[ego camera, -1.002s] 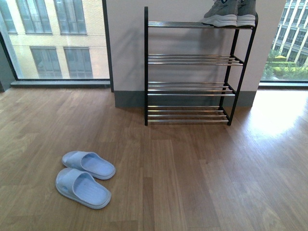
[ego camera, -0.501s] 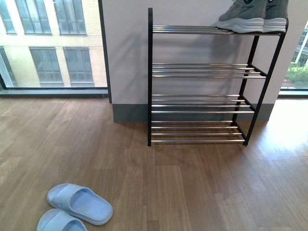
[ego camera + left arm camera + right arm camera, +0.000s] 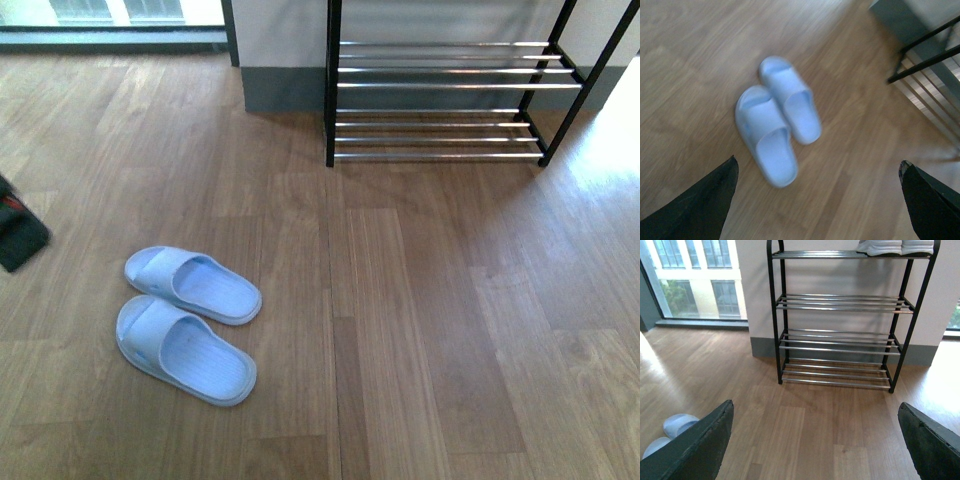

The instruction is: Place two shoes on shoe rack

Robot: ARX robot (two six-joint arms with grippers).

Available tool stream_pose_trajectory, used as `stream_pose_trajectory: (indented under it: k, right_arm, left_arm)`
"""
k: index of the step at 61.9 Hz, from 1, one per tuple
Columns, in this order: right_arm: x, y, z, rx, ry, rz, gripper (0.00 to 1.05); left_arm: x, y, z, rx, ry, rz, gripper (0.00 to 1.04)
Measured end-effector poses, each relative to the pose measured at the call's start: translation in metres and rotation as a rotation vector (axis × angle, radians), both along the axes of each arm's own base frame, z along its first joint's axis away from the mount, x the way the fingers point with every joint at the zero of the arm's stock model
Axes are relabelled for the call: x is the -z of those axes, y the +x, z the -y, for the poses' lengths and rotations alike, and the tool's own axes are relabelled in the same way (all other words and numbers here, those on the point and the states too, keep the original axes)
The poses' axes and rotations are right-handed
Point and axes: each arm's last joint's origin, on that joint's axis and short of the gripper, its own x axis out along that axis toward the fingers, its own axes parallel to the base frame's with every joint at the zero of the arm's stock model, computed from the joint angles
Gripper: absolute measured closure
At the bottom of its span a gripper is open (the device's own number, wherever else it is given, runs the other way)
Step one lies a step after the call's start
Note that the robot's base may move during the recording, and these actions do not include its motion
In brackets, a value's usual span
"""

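Observation:
Two pale blue slides lie side by side on the wooden floor, one (image 3: 192,284) just beyond the other (image 3: 184,349). My left gripper (image 3: 818,161) hangs open above the floor, off to the left of both slides; nothing is between its fingers. The black shoe rack (image 3: 840,340) with chrome rod shelves stands against the wall. On its top shelf rest sneakers (image 3: 895,246), of which only the white soles show. My right gripper (image 3: 815,404) is open and empty, facing the rack from a distance. In the front view only the rack's lower shelves (image 3: 440,85) show.
A black part with a red mark (image 3: 20,235) pokes in at the front view's left edge. Tall windows (image 3: 695,280) run left of the rack, with a grey skirting (image 3: 762,347) under the wall. Slide tips (image 3: 677,424) show in the right wrist view.
The front view has swung downward: the rack's top shelves and sneakers have left it, and both slides now sit lower left of centre. A black part has appeared at the left edge.

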Motion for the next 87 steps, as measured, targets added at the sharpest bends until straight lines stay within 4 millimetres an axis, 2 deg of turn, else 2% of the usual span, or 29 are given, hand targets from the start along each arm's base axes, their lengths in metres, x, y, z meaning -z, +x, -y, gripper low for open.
stream_pose_trajectory:
  k: [2,9,22,49,74,87]
  right_arm:
    - [0.000,0.000,0.000,0.000,0.000,0.000,0.09]
    - [0.000,0.000,0.000,0.000,0.000,0.000,0.09]
    - [0.000,0.000,0.000,0.000,0.000,0.000,0.09]
    - [0.000,0.000,0.000,0.000,0.000,0.000,0.09]
    - [0.000,0.000,0.000,0.000,0.000,0.000,0.09]
    - [0.000,0.000,0.000,0.000,0.000,0.000,0.09]
  left_arm:
    - [0.023,0.012,0.005,0.009,0.014,-0.112,0.09]
    - [0.081,0.038,0.012,0.027,0.107,-0.339,0.09]
    - [0.129,0.072,0.013,0.067,0.211,-0.467,0.09]
    - [0.201,0.123,0.018,0.087,0.265,-0.402,0.09]
    - [0.258,0.153,0.021,0.072,0.284,-0.458,0.09]
    - [0.271,0.157,0.015,0.021,0.263,-0.483,0.09]
